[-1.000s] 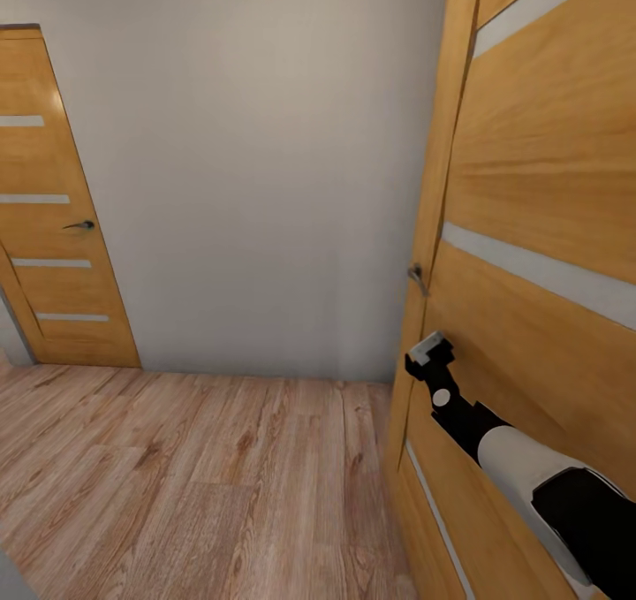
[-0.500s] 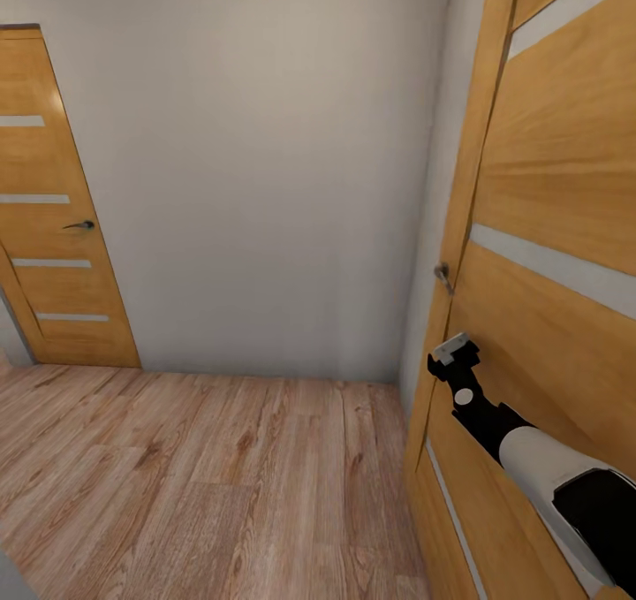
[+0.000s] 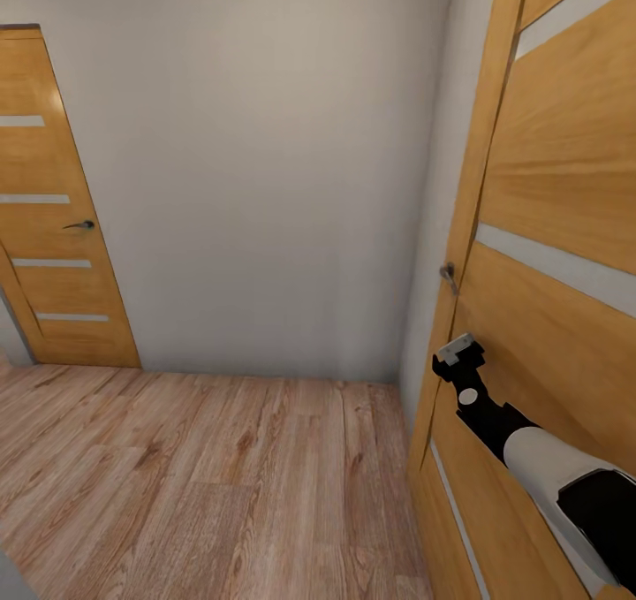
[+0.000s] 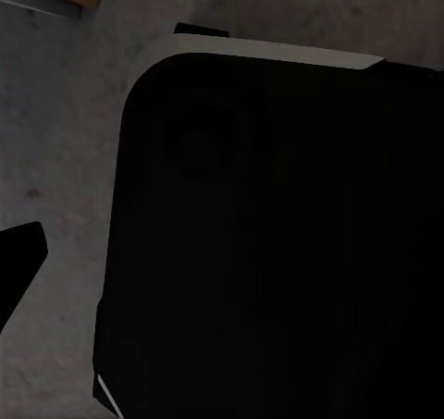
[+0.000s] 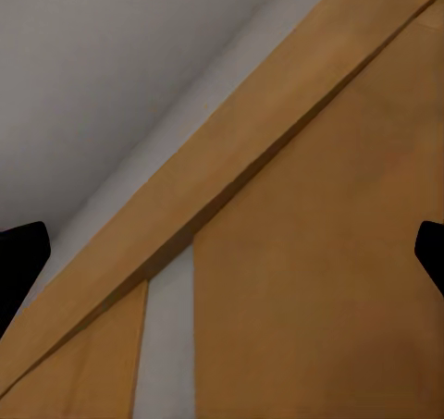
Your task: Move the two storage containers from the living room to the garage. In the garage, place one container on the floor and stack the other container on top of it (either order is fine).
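Room: a bare corner with a pale grey wall (image 3: 265, 167) and a light wood plank floor (image 3: 194, 485); the planks run up to the foot of the wall.
Far door: a closed wooden door (image 3: 53, 229) with pale horizontal strips stands at the left of the head view, its dark lever handle (image 3: 81, 225) on the side nearer the wall's middle.
Near door: a second wooden door (image 3: 565, 255) of the same make fills the right side, swung at an angle to the wall, with its metal handle (image 3: 449, 275) at its leading edge.
Right arm: the black and white forearm (image 3: 548, 467) reaches up from the lower right, lying across the near door's face.
Right gripper: the right gripper (image 3: 459, 353) sits just below the handle and close against the door panel; whether it touches the wood I cannot say for sure.
Right jaws: from the wrist camera the two dark fingertips (image 5: 20, 252) sit at opposite edges of the picture, so the jaws stand wide, with nothing between them but the door's panel (image 5: 314, 280) beyond.
Left arm: its wrist camera looks down on a large black rounded body (image 4: 277, 243) over a dark grey rough surface (image 4: 55, 132).
Left jaws: one dark fingertip (image 4: 18, 257) shows at the edge; I cannot tell how they stand.
Storage containers: not to be seen from here.
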Controlling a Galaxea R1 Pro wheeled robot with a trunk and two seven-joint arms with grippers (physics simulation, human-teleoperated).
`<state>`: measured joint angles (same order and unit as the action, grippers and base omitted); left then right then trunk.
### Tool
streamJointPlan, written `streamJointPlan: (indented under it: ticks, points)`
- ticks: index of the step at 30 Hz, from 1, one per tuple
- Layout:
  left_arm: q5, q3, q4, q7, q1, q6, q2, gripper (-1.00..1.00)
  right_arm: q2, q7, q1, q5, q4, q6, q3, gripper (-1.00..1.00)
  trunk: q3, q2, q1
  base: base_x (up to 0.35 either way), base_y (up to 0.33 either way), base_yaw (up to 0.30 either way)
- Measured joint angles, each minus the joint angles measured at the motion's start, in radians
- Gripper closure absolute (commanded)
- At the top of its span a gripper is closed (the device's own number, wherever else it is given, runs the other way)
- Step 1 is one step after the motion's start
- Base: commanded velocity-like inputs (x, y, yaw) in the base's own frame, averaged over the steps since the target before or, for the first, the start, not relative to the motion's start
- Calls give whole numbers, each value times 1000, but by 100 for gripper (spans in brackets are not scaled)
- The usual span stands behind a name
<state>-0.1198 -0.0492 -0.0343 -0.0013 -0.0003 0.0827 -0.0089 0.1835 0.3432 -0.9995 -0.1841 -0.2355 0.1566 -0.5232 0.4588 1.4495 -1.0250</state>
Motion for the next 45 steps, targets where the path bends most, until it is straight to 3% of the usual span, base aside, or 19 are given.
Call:
streamJointPlan:
  ticks: [12,16,21,38,39,43,45]
  points:
    - [0,0,0,0,0,0,0,-100,-2,-9,0,2,0,-3,12,-100,0,0,0,0,0,0]
    - [0,0,0,0,0,0,0,-100,-11,-11,0,1,-6,-4,57,-100,0,0,0,0,0,0]
    - [0,0,0,0,0,0,0,-100,-16,-13,0,0,-11,-3,84,-100,0,0,0,0,0,0]
    - [0,0,0,0,0,0,0,-100,-20,-14,0,-7,-4,-32,84,-100,0,0,0,0,0,0]
    - [0,0,0,0,0,0,0,-100,-41,-8,0,-2,1,-40,106,-100,0,0,0,0,0,0]
    - [0,0,0,0,0,0,0,-100,-128,-16,0,-1,24,-52,103,-100,0,0,0,0,0,0]
    - [0,0,0,0,0,0,0,-100,-151,-28,0,1,50,-53,102,-100,0,0,0,0,0,0]
